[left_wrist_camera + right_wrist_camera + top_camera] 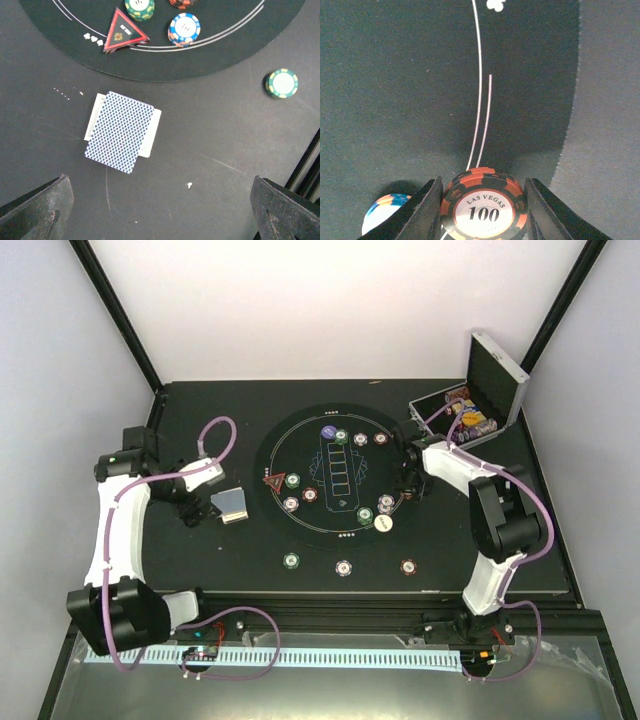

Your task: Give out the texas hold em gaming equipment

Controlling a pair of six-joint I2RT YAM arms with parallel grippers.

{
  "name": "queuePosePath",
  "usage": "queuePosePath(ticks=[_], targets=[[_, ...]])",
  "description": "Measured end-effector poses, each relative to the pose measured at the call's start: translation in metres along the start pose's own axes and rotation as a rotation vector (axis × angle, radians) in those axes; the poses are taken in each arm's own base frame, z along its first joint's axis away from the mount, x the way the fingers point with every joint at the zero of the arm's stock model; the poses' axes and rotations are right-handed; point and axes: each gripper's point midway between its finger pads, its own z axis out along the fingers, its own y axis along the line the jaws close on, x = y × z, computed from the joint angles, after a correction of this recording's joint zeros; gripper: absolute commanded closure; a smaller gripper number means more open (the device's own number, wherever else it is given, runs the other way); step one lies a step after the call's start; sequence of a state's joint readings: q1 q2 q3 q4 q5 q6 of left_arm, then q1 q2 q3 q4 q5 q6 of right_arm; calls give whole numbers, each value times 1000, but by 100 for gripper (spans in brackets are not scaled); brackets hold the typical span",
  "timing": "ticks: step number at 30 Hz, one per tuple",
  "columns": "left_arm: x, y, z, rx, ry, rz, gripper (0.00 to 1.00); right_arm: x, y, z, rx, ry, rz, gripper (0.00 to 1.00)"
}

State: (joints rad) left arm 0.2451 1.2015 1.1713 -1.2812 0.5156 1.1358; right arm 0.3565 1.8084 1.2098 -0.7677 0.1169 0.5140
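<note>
— Where is the red-and-black chip [484, 206] sitting now?

— It is sitting between the fingers of the right gripper [483, 212]. The jaws are pinching it on both sides, and its "100" face is looking up at the wrist camera. It is being held over the right edge of the black mat [395, 100], close to two thin white lines. I cannot tell whether it is touching the mat. A blue-and-white chip [381, 214] is lying just beside it on the left.

— How is the right arm standing?

— It is bending at the elbow and reaching leftward to the mat, with the wrist pointing down. The silver case [492, 375] is standing open farther back.

— And the left gripper [160, 220]?

— Its jaws are spread wide. It is hanging over the worktop [225, 150], left of the mat. The left arm is stretching forward and then turning toward the middle. The deck of cards [121, 131] is lying face down below it, slightly fanned. The red triangle marker [122, 31] is resting on the mat's rim near the deck. A green chip [282, 83] is lying alone on the worktop.
</note>
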Motion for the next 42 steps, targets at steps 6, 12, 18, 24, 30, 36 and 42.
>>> queuePosePath(ticks=[6,12,18,24,30,36,42], targets=[[17,-9,31,49,102,122,1,5,3,12,-9,18,-10,60],[34,4,62,91,204,150,1,7,3,17,-9,24,-16,33],[40,14,73,86,240,159,1,3,4,7,-36,-2,-14,24],[50,10,85,86,269,215,1,-9,11,-40,-109,-117,-10,20],[46,22,88,39,269,257,1,-4,25,-91,-186,-235,-45,15],[53,34,94,34,283,335,1,20,48,-112,-247,-256,-103,7],[58,50,103,30,287,363,1,45,80,-119,-307,-234,-173,3]])
